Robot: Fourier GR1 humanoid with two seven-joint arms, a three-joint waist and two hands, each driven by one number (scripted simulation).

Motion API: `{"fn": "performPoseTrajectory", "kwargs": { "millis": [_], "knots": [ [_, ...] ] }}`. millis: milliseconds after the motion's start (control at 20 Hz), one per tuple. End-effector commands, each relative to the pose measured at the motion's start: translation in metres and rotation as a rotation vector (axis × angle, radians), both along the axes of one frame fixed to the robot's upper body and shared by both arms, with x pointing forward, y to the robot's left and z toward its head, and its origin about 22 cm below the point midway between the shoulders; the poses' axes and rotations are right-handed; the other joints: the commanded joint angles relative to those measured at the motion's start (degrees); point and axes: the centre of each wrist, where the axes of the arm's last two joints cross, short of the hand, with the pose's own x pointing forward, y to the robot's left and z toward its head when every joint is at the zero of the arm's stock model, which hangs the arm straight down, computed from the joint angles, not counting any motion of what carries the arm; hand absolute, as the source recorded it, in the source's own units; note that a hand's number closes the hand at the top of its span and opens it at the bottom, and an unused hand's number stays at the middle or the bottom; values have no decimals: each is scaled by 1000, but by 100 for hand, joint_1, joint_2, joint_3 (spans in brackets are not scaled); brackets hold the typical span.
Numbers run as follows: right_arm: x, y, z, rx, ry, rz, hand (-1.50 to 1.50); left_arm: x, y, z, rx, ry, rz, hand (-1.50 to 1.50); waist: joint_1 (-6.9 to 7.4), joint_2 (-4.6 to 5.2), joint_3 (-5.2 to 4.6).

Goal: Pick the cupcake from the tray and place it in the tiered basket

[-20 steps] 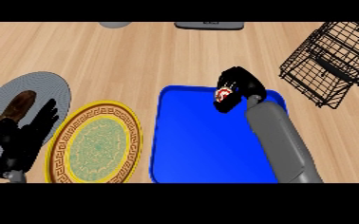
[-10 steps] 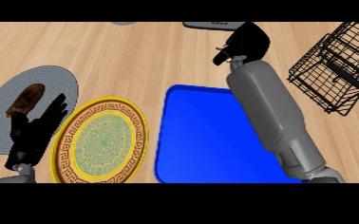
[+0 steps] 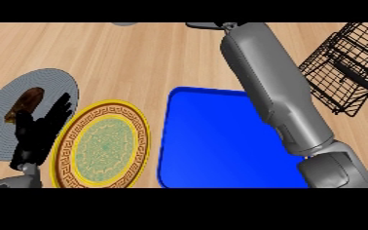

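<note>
right hand: cut off past top edge, fingers can't tell
cupcake: not visible (hidden or out of view)
tray (image 3: 215, 141): blue, bare
tiered basket (image 3: 338, 73): right edge, cropped
left hand (image 3: 39, 129): fingers straight, resting

The bench (image 3: 144, 58) is light wood with a fine grain. The tray (image 3: 215, 141) is plain bright blue. The plate (image 3: 104, 146) has a yellow rim, a brown band with a key pattern, and a pale green middle. A grey plate (image 3: 54, 80) carries a brown thing (image 3: 25, 105). The basket (image 3: 338, 73) is black wire. The left hand (image 3: 39, 131) is black, and the right forearm (image 3: 273, 83) is grey.
</note>
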Motion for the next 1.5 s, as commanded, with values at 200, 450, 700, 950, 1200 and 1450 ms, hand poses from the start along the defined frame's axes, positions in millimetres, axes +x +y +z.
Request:
{"fn": "performPoseTrajectory", "kwargs": {
  "millis": [200, 450, 700, 950, 1200, 1450],
  "knots": [
    [11, -1, 54, 93, -170, -223, 150, -10, -4, -1, -6, -10, 14, 0, -35, -15, 16],
    [30, -78, 30, 60, -219, -250, 150, -8, 11, -9, -9, -1, 19, 0, -76, 61, 16],
    [38, -134, 52, 8, -205, -269, 150, -8, 15, -1, -12, -7, 13, 0, -62, 58, 20],
    [35, -158, 45, 153, -422, -221, 150, -8, 12, 1, 4, -21, 4, 0, -14, 79, 34],
    [32, -207, 25, 149, -446, -208, 150, -8, 6, -4, -10, -20, 9, 0, -55, 65, 33],
    [29, -235, 55, 168, -416, -190, 150, -10, 20, -5, -10, -6, 19, 0, -35, 67, 28]
  ]
}}
